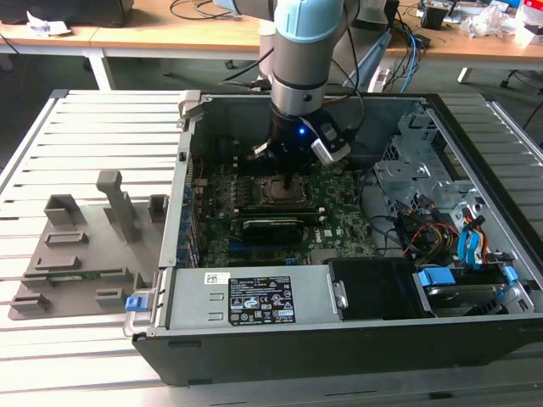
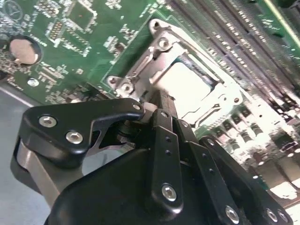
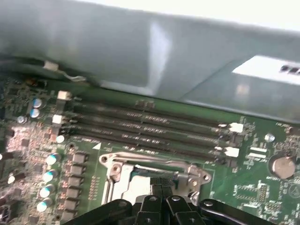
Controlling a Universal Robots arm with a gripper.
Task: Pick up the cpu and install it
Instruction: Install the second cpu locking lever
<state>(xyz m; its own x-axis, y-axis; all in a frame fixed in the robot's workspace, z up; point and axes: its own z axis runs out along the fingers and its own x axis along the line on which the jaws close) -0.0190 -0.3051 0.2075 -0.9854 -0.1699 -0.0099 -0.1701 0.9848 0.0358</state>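
Note:
The cpu [image 2: 188,85] is a silvery-white square lying flat inside the metal frame of the motherboard socket [image 2: 159,44]; it also shows as a pale patch in the first wrist view [image 3: 137,186]. My gripper [image 2: 159,97] stands over the socket's edge with its two black fingers [image 2: 162,123] pressed together, their tips at or just above the cpu's rim, nothing visibly between them. In the exterior view the gripper [image 1: 288,181] reaches down into the open computer case onto the socket [image 1: 277,192]. The first wrist view has the closed fingertips [image 3: 161,183] at the frame's side.
Several memory slots [image 3: 150,127] run beside the socket. A coin battery [image 2: 23,50] sits on the green board. The case holds a power supply [image 1: 253,301], a drive cage and cables [image 1: 441,216]. A grey fixture plate [image 1: 85,246] lies outside on the exterior view's left.

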